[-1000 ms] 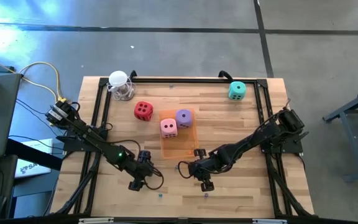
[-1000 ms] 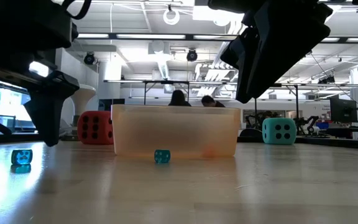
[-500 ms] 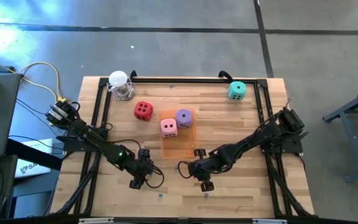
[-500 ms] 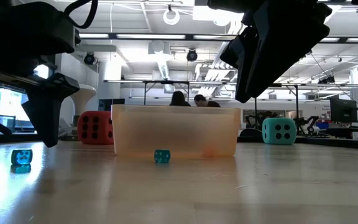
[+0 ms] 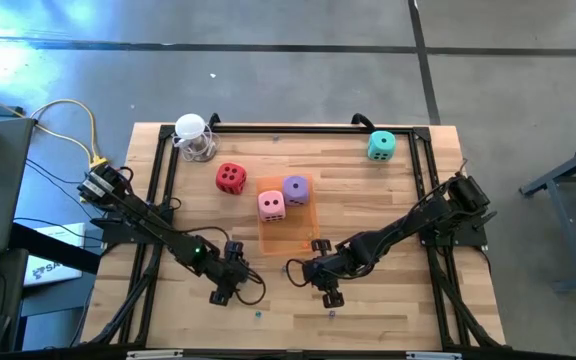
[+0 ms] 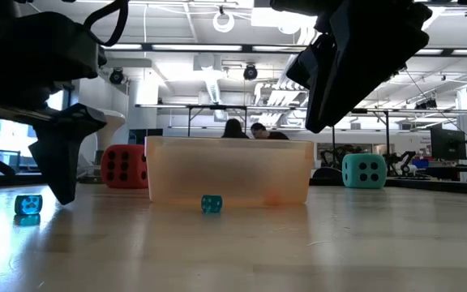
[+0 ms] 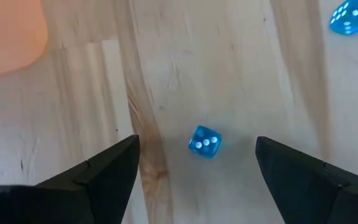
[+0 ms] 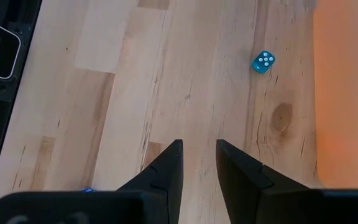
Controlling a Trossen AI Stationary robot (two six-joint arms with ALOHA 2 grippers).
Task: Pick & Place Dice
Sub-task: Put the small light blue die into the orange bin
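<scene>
**Dice on tabletop, left tool spread over a small blue die**

Dice sit apart from both tools: the pink die (image 5: 271, 204) and purple die (image 5: 295, 189) are in the orange tray (image 5: 286, 236), which lies beyond and between the two tools. The red die (image 5: 230, 178) stands on the tabletop (image 5: 388, 300) just beside the tray, on the left tool's side and farther out. The teal die (image 5: 381, 146) is well apart from everything, far beyond the right tool near the tabletop's far edge.

The left tool (image 7: 197, 168) hangs low over the tabletop with its fingers (image 7: 98, 174) spread wide. A small blue die (image 7: 204, 142) lies between them on the wood, touching neither finger. A second small blue die (image 7: 350, 17) lies farther off past one finger. In the low view the left tool's dark finger (image 6: 59, 158) reaches down close to the wood, next to a small blue die (image 6: 27, 203).

The right tool (image 8: 199, 168) hovers near the tray's near end, its fingers close together with only a narrow gap and nothing between them. Another small blue die (image 8: 262, 61) lies ahead of it, just beside the tray's edge.

A white round object (image 5: 193, 135) stands at the far left corner, beyond the left tool.
</scene>
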